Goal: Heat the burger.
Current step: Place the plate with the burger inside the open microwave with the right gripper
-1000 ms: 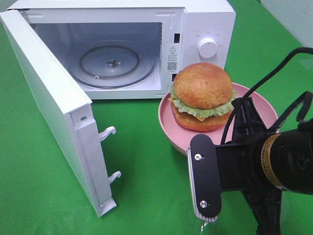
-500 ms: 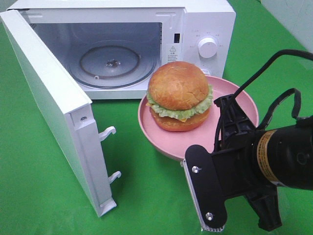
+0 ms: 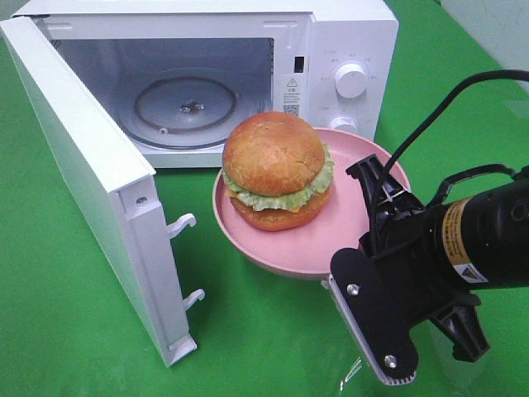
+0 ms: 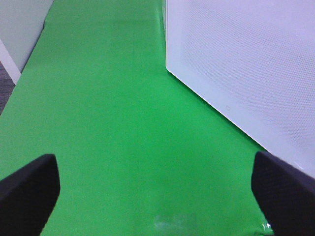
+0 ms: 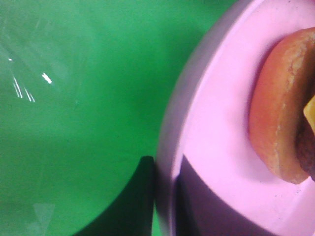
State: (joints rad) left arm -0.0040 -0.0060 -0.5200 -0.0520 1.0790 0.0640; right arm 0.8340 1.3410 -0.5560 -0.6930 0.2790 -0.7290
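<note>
The burger [image 3: 275,169], golden bun over ruffled lettuce, sits on a pink plate [image 3: 331,240] held off the green table in front of the open microwave [image 3: 347,41]. My right gripper [image 3: 351,269] is shut on the plate's near right rim. In the right wrist view its dark fingers [image 5: 140,201] pinch the pink rim [image 5: 216,123], with the burger's lower bun [image 5: 280,108] just beyond. My left gripper [image 4: 157,196] stands open over bare green cloth and is outside the exterior high view.
The microwave door [image 3: 83,165] swings out to the left, its latch hooks facing the plate. The glass turntable [image 3: 186,103] lies inside the cavity. A white perforated panel [image 4: 246,64] stands beside the left gripper.
The right gripper has carried the plate and burger leftward, from in front of the control panel to just before the cavity's opening. The left gripper has not moved.
</note>
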